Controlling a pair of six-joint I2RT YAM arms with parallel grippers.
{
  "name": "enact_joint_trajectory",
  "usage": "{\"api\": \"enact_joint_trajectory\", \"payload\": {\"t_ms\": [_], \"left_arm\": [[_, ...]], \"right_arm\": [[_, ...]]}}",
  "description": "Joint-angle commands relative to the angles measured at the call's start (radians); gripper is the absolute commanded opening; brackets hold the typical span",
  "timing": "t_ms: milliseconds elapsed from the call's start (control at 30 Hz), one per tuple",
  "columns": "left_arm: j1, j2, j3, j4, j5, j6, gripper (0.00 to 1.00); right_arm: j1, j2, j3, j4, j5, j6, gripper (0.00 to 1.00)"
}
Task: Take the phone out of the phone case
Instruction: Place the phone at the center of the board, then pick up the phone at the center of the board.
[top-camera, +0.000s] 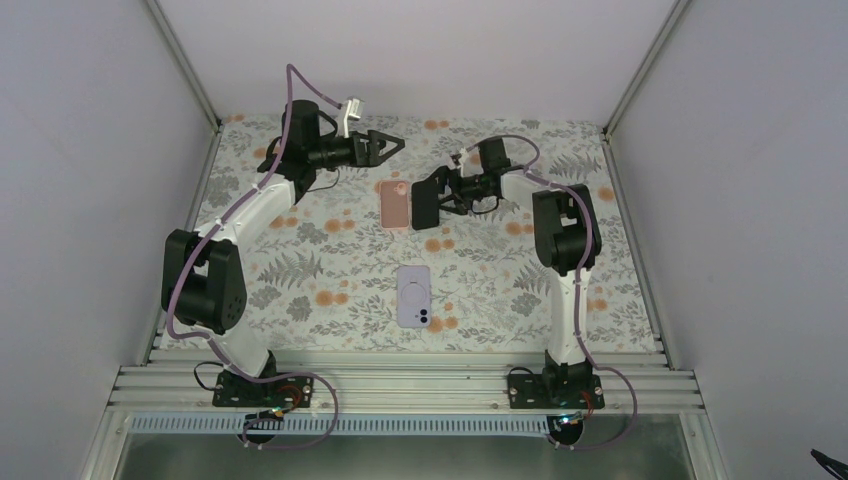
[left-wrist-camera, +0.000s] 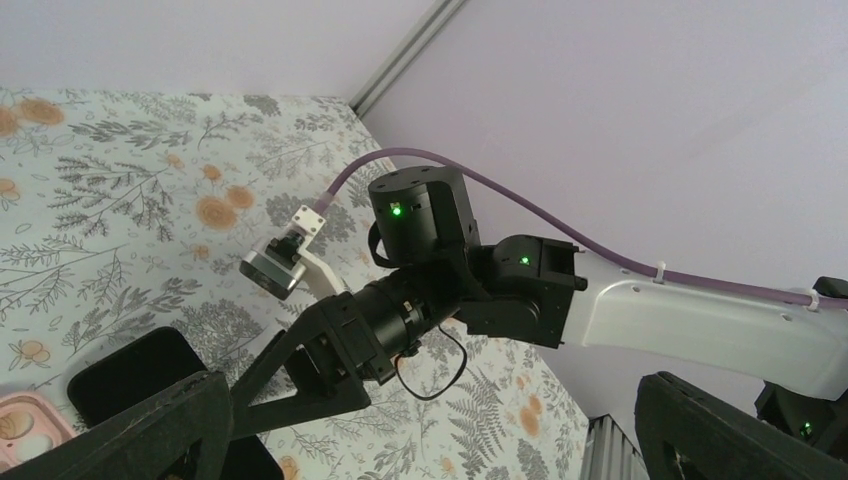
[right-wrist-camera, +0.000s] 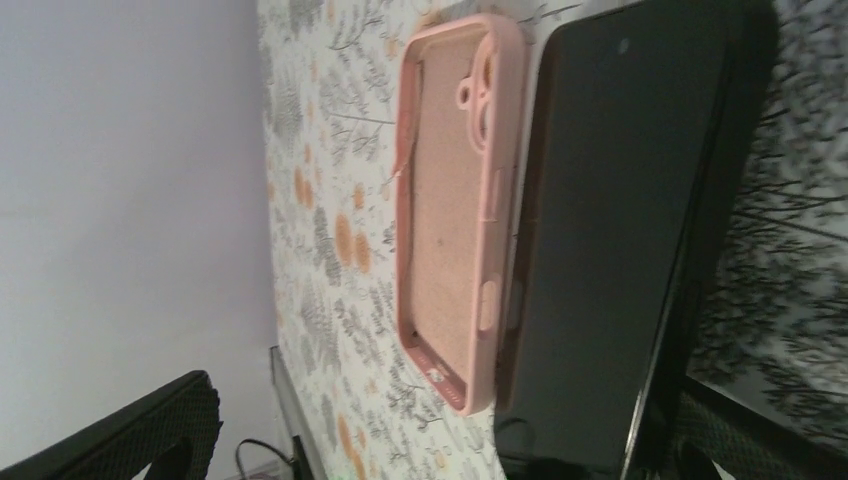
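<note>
The pink phone case lies empty on the floral table, inside facing up; the right wrist view shows its bare interior. The black phone is out of the case, right beside it, screen dark, also in the right wrist view and the left wrist view. My right gripper is low at the phone with its jaws wide apart; the phone sits by one finger, and I cannot tell whether they touch. My left gripper is raised at the back, open and empty.
A lilac phone with a ring on its back lies face down on the near middle of the table. White walls close the table at the left, back and right. The right arm fills the left wrist view.
</note>
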Motion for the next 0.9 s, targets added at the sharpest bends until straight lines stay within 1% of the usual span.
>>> {"api": "enact_joint_trajectory", "payload": {"t_ms": [0, 133, 333, 400, 467, 567, 633, 800, 867], "left_arm": [[0.007, -0.021, 0.003, -0.001, -0.010, 0.024, 1.00], [0.007, -0.019, 0.007, -0.005, -0.011, 0.027, 1.00], [0.006, -0.026, 0.012, -0.019, -0.017, 0.046, 1.00], [0.008, -0.032, 0.021, -0.046, -0.017, 0.083, 1.00], [0.009, -0.040, 0.049, -0.109, -0.020, 0.145, 1.00], [0.008, -0.062, 0.069, -0.209, -0.031, 0.271, 1.00], [0.007, -0.075, 0.084, -0.299, -0.027, 0.382, 1.00], [-0.012, -0.117, 0.107, -0.603, -0.052, 0.749, 1.00], [-0.040, -0.141, 0.095, -0.715, -0.086, 0.957, 1.00]], "right_arm": [[0.010, -0.010, 0.065, -0.091, 0.115, -0.094, 0.99], [0.012, -0.012, 0.091, -0.136, 0.196, -0.140, 0.99], [0.017, -0.010, 0.100, -0.138, 0.177, -0.131, 0.99], [0.015, -0.026, 0.102, -0.140, 0.171, -0.138, 0.99], [0.010, -0.054, 0.100, -0.139, 0.165, -0.145, 0.99], [0.001, -0.104, 0.093, -0.136, 0.167, -0.165, 0.99], [-0.008, -0.138, 0.086, -0.137, 0.172, -0.184, 0.99], [-0.052, -0.225, 0.054, -0.134, 0.180, -0.224, 0.99], [-0.076, -0.261, 0.036, -0.130, 0.180, -0.233, 0.99]]}}
